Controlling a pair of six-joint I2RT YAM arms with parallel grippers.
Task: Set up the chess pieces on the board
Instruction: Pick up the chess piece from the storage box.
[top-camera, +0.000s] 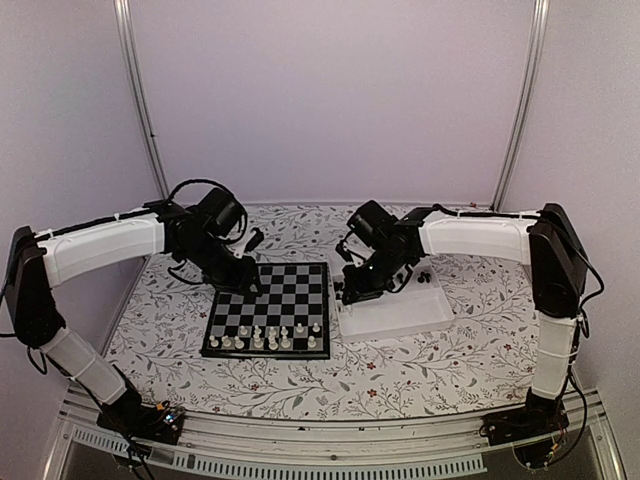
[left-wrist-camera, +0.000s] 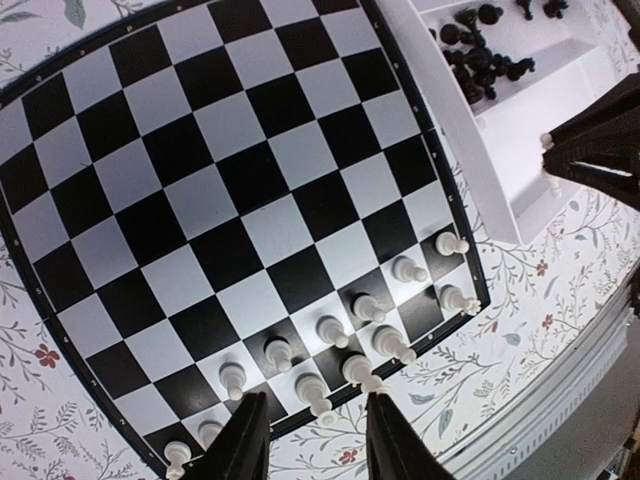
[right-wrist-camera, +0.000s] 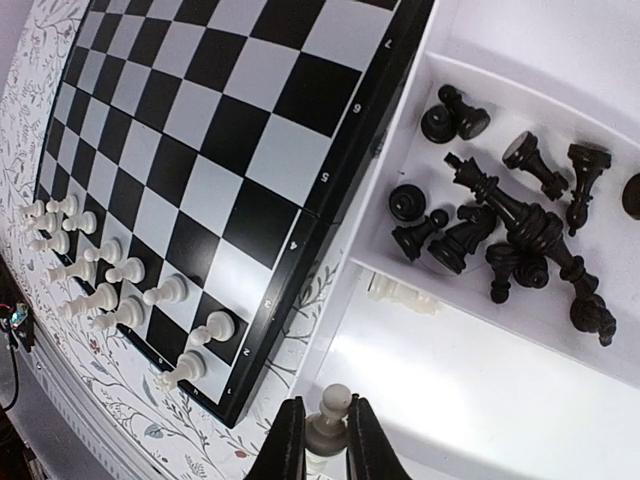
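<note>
The board (top-camera: 290, 290) lies flat in the middle, with several white chess pieces (top-camera: 268, 338) in its two near rows. Seen from the left wrist, my left gripper (left-wrist-camera: 315, 440) hangs open over the board's (left-wrist-camera: 200, 170) white-piece edge, and nothing is between its fingers. Over the tray's (right-wrist-camera: 480, 400) near compartment, my right gripper (right-wrist-camera: 328, 445) is shut on a white pawn (right-wrist-camera: 330, 415). Another white piece (right-wrist-camera: 402, 293) lies on its side against the tray's divider. Several black pieces (right-wrist-camera: 500, 230) lie jumbled in the middle compartment.
The white three-compartment tray (top-camera: 400, 318) sits just right of the board, almost touching its edge. A floral cloth (top-camera: 400, 370) covers the table. The left arm (top-camera: 100, 245) and the right arm (top-camera: 480, 235) reach in from either side.
</note>
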